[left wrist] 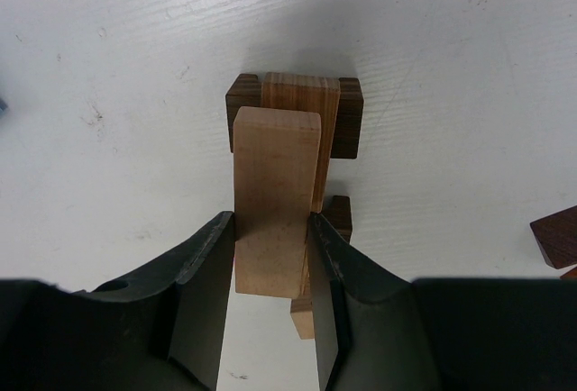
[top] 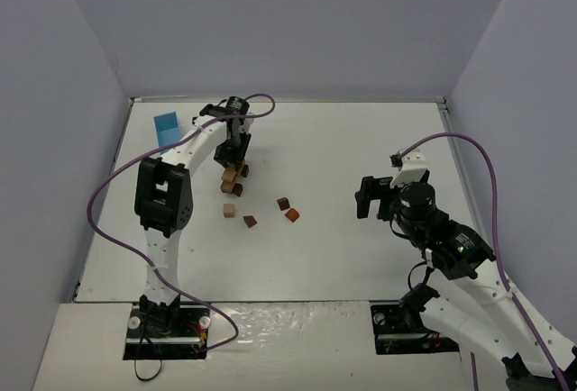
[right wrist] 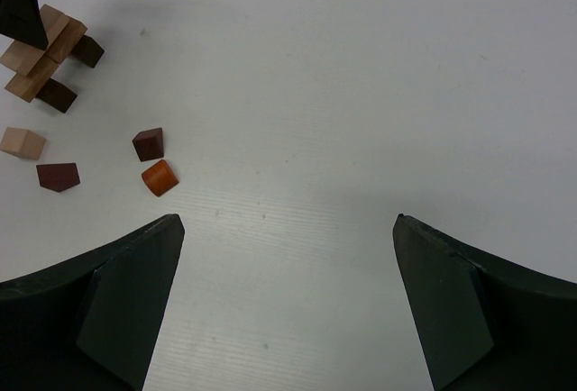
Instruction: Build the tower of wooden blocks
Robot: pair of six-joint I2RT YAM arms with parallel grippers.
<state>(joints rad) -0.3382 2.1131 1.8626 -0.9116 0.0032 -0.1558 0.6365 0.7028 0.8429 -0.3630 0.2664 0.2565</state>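
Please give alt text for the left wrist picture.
The left hand grips a light tan bar between its black fingers. Just beyond it, a brown block lies across a dark brown block on the white table.

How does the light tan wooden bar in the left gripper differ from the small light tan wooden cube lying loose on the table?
The light tan wooden bar is long; the small light tan wooden cube has equal sides. The bar is clamped in the left gripper at the tower; the cube lies free on the white table, apart from the tower. Both are pale wood.
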